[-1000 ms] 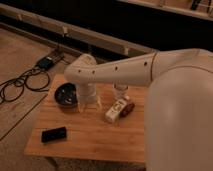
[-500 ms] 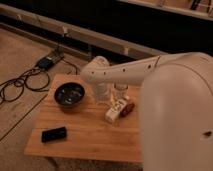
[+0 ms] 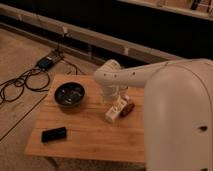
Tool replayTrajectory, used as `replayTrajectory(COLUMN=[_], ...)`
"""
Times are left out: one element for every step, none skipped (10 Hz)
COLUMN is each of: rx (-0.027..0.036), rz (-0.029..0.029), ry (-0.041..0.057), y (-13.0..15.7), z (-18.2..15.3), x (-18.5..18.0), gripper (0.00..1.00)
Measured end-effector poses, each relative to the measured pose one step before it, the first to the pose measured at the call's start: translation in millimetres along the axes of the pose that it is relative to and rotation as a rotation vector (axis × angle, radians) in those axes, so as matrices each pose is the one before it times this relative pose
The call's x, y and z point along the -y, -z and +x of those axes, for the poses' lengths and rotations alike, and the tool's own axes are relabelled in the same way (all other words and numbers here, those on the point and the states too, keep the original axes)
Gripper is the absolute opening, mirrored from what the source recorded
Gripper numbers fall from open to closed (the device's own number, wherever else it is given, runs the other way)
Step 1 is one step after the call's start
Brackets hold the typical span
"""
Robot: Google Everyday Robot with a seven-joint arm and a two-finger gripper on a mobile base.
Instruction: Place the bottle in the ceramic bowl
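Your gripper (image 3: 119,101) low over the bottle (image 3: 112,115), its grasp state you cannot tell, bottle lying on the table (image 3: 90,136), ceramic bowl (image 3: 69,95) apart to its left.

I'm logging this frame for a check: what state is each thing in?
ceramic bowl: upright, nothing in it.
bottle: on the table, outside the ceramic bowl.
clear cup: upright, behind the bottle.
black rectangle: flat on the table.
gripper: low over the bottle.

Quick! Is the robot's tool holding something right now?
Tool: cannot be told. It is down close to the bottle, not over the ceramic bowl.
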Motion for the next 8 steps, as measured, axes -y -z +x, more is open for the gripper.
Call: replayTrajectory(rx=[-0.00425, -0.00393, -0.00669, -0.00886, -0.00814, -0.00381, -0.00301, -0.00429], rz=[-0.01116, -0.00888, -0.00752, -0.00699, -0.00603, -0.00355, -0.00312, -0.00127], ry=[-0.0056, -0.00217, -0.00097, -0.00074, -0.00116, -0.00006, 0.00002, -0.00081], y=[-7.55, -4.8, -5.17, -5.99, -5.46, -4.16, -2.92, -3.34], z=[-1.28, -0.33, 0.14, 0.18, -0.21, -1.62, -1.53, -2.06], x=[6.46, 3.27, 3.38, 3.07, 2.66, 1.83, 0.52, 1.16], gripper=[0.65, 0.65, 0.65, 0.65, 0.65, 0.65, 0.65, 0.65])
